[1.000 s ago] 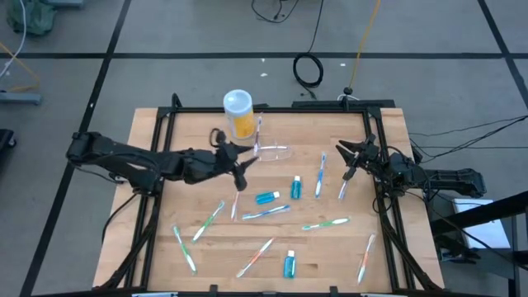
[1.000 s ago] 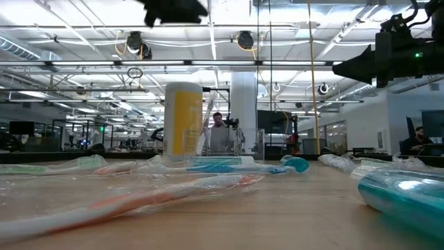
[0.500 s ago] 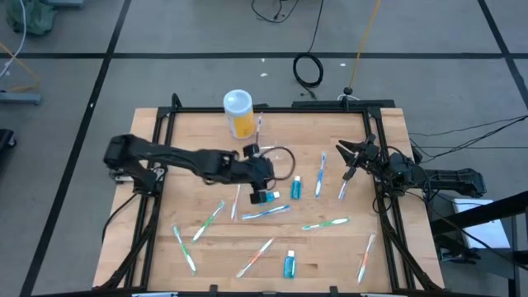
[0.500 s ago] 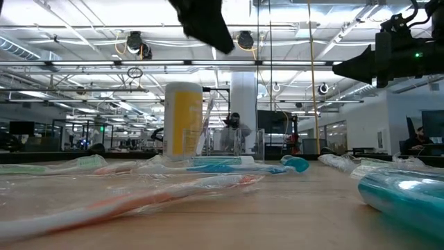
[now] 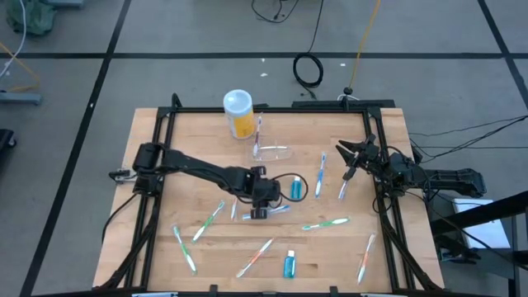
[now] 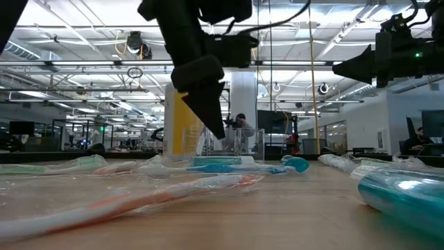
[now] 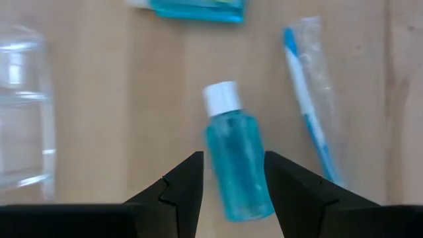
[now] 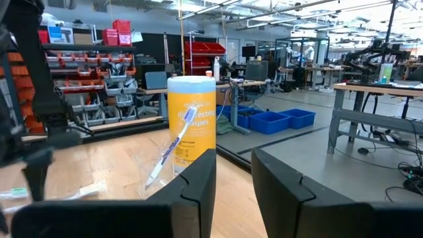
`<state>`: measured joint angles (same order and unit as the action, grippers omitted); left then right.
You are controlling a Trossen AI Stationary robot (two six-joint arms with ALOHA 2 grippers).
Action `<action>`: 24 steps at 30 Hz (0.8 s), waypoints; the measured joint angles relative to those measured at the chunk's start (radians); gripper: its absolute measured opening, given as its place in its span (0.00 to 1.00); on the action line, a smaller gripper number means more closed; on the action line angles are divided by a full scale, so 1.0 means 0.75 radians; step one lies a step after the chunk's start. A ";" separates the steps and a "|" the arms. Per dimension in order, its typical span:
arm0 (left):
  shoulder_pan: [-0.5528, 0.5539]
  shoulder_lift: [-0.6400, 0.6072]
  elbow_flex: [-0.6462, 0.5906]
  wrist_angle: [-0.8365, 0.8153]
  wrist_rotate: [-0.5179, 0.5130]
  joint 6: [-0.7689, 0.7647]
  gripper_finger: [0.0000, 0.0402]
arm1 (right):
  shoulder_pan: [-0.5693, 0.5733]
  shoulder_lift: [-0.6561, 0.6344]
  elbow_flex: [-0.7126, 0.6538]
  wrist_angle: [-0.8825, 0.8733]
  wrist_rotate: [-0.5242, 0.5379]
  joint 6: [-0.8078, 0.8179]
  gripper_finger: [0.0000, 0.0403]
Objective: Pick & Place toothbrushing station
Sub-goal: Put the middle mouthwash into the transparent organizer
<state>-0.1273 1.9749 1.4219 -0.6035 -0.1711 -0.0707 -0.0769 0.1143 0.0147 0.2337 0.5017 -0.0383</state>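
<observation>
The toothbrushing station, a low clear plastic holder (image 5: 273, 152), stands near the table's far edge, beside the yellow wipes canister; it also shows in the left wrist view (image 7: 20, 112) and the right wrist view (image 8: 158, 188), where a toothbrush (image 8: 169, 153) leans in it. My left gripper (image 5: 268, 196) is open and hovers at mid-table, nearer than the holder. Its fingers (image 7: 188, 182) stand on either side of a blue bottle with a white cap (image 7: 234, 155) that lies flat on the table. My right gripper (image 5: 342, 162) is open and empty at the right.
A blue bottle (image 5: 297, 187) lies just right of my left gripper. Several wrapped toothbrushes lie across the table's middle and near half, one of them (image 7: 307, 119) beside the bottle. Another blue bottle (image 5: 289, 264) lies near the front edge. Black frame rails (image 5: 161, 124) border the table.
My left gripper has gone from beside the clear holder toward the table's right and near edges, and has come down over the blue bottle. The holder has stayed where it was.
</observation>
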 joint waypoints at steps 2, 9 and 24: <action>0.007 0.024 0.000 0.017 0.054 -0.003 0.42 | 0.000 0.000 0.000 0.001 0.000 0.000 0.23; 0.039 0.053 0.000 0.024 0.124 -0.016 0.57 | 0.000 0.000 0.000 0.000 0.000 0.000 0.23; 0.058 0.146 0.004 0.009 0.132 -0.063 0.72 | 0.000 0.013 0.000 0.003 0.000 0.001 0.23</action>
<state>-0.0837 2.0842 1.4246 -0.5968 -0.0719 -0.1182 -0.0767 0.1241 0.0145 0.2358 0.5019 -0.0380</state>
